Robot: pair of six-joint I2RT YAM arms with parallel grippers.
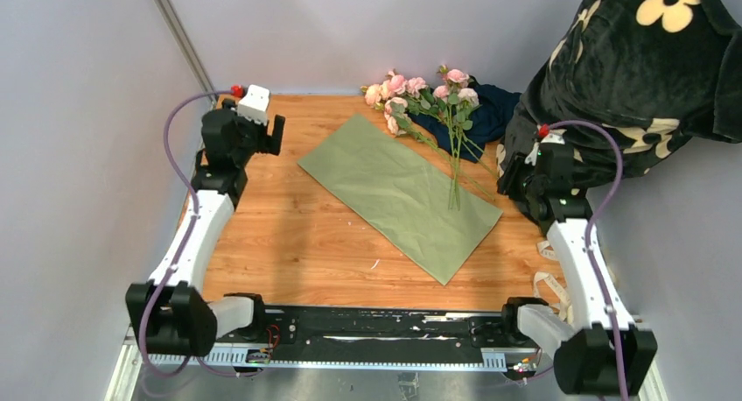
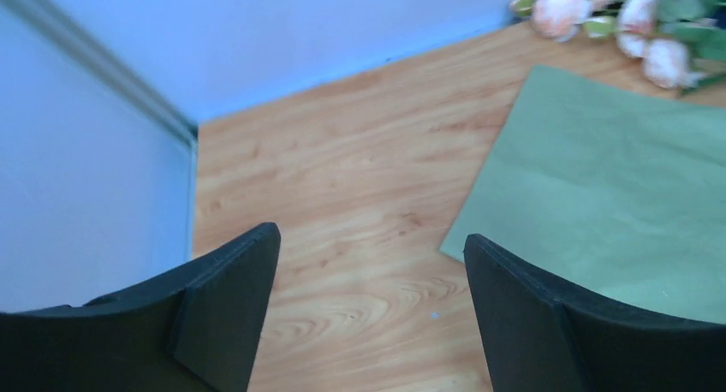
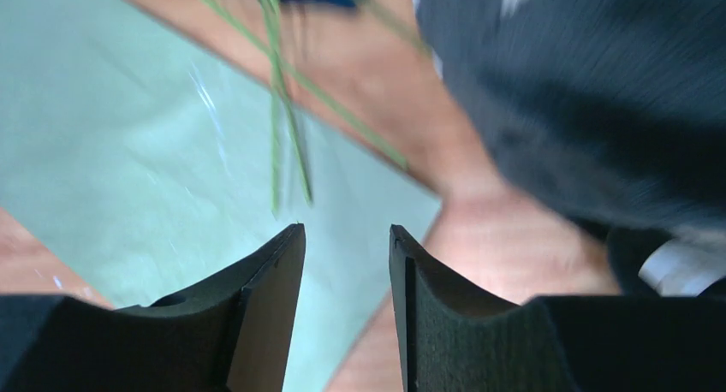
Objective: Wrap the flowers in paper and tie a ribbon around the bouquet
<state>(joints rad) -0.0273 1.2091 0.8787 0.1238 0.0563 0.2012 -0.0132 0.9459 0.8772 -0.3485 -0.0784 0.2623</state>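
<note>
Paper lies flat, sage face up, diagonal across the wooden table. Flowers lie with their pink heads beyond the sheet's far edge, partly over a navy cloth; the stem ends rest on the paper toward its right corner. Ribbon: looks like the cream strip at the table edge beside the right arm, well apart from the paper and partly hidden. No fold and no cone, so my read is that the wrap step is not yet begun.

Left gripper: fingers wide apart, nothing between them, over bare wood near the paper's left corner. Right gripper: fingers partly apart, nothing between them, above the sheet's right end close to the stem tips. That wrist view is blurred.

Next move, as I judge it: the flowers probably need to sit further onto the sheet. Then one gripper pinches a paper corner and folds it over the stems. A thin sheet flat on wood calls for a low, edge-on approach. Risk: the stems roll or the sheet slides.
</note>
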